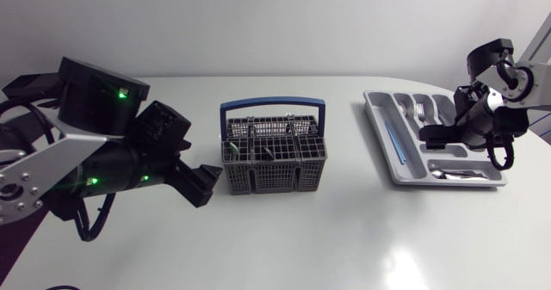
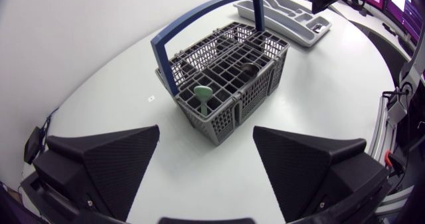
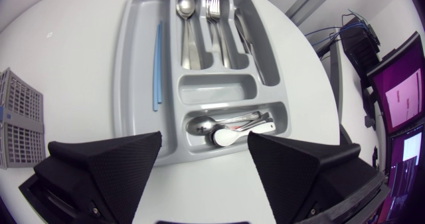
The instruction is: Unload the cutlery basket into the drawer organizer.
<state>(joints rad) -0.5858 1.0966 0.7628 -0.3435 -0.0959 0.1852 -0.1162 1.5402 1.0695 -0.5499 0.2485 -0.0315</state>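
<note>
The grey cutlery basket (image 1: 274, 163) with a blue handle (image 1: 273, 106) stands mid-table. A green utensil handle (image 2: 203, 95) sticks up from its near corner, and dark pieces lie deeper inside. My left gripper (image 1: 207, 182) hovers just left of the basket, open and empty, with the basket (image 2: 229, 74) straight ahead of its fingers (image 2: 109, 159). The grey drawer organizer (image 1: 376, 122) lies at the right. My right gripper (image 1: 429, 138) hangs open over it, holding nothing. Under that gripper (image 3: 206, 177) the organizer (image 3: 123, 84) holds spoons (image 3: 186, 11), forks (image 3: 212, 14), a blue stick (image 3: 158, 64) and small spoons (image 3: 229, 127).
A corner of the basket (image 3: 20, 117) shows beside the right gripper's finger. The rounded table edge (image 2: 378, 58) runs past the organizer (image 2: 285, 11). White tabletop (image 1: 344, 238) stretches in front of the basket and organizer.
</note>
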